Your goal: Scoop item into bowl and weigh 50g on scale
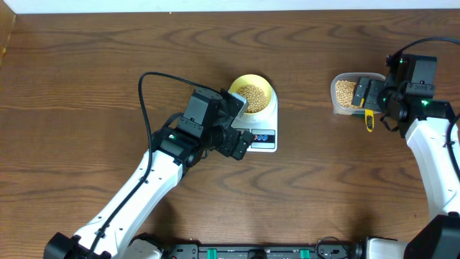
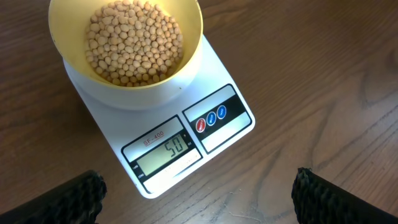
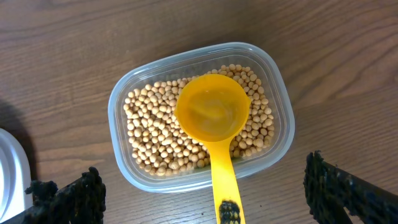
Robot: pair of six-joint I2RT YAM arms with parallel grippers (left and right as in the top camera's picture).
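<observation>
Left wrist: bowl of beans atop scale, reading 50; left jaws wide, empty. Right jaws wide over scoop in tub.

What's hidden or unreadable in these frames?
- Scale display: overhead, covered by the left arm; the readout is legible only from the left wrist.
- Scoop handle end: right wrist, cut off by the bottom edge.
- Tub: overhead, its right part is under the right arm.
- Fingers: both wrist views show only the tips, cut off at the bottom corners.
</observation>
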